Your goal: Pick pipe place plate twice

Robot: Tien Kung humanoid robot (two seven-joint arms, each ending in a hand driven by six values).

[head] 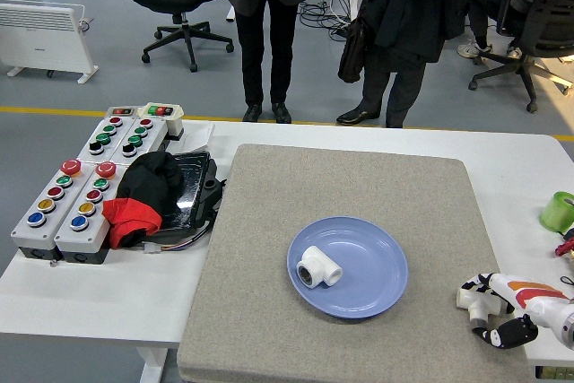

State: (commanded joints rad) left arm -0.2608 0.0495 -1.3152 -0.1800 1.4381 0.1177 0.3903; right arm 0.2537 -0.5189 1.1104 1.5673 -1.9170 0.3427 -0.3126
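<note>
A blue plate (372, 280) lies on the grey mat (341, 186), near its middle. One white pipe tee (318, 267) lies in the plate's left part. A second white pipe fitting (476, 302) lies at the mat's lower right edge. My right hand (487, 314) comes in from the lower right. Its white fingers (475, 286) curl over the top of this fitting, and the black thumb (508, 333) sits below it. The fitting still rests on the surface. My left arm is out of view.
Grey button boxes (76, 186) stand at the table's left, with a black and red cloth (143, 190) on a black tray (193, 186) beside them. A green cup (559, 211) is at the right edge. People (269, 6) stand on the floor beyond the table.
</note>
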